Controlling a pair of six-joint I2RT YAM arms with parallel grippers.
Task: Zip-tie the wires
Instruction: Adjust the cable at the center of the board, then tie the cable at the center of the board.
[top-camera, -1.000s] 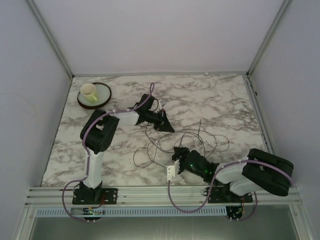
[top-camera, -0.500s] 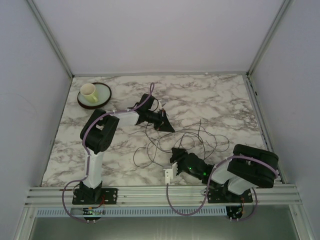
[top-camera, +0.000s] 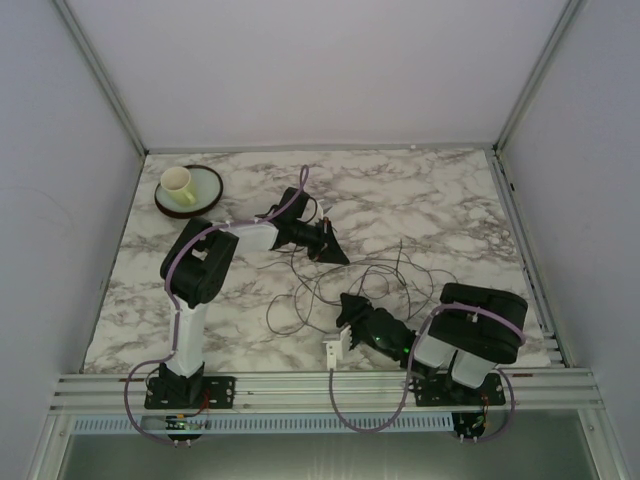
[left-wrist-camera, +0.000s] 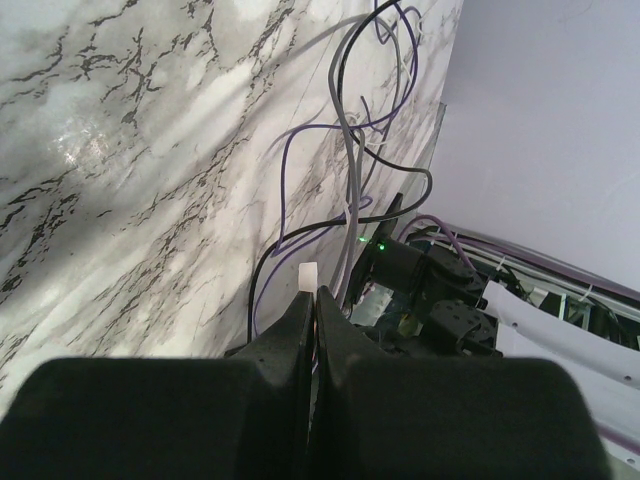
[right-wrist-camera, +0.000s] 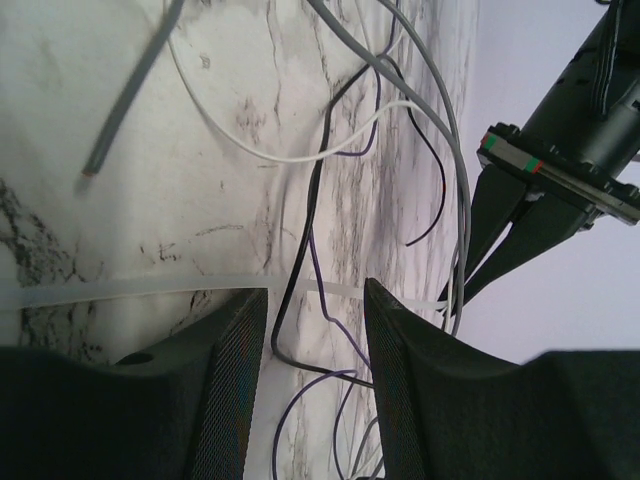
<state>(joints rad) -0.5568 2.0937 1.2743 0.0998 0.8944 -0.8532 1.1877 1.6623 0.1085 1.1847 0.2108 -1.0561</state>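
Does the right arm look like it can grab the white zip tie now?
Probably yes: the right gripper is open with the zip tie crossing between its fingers, nothing covering it, though the wires cross there too.

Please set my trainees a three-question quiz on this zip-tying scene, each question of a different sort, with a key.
1. True or false: the left tool is shut on the zip tie.
2. Fill in: the right tool has its fingers ___, with the wires running between them.
3. The cup stands: A on the plate; B among the wires; C in the right tool.
Key: 1 true; 2 open; 3 A.
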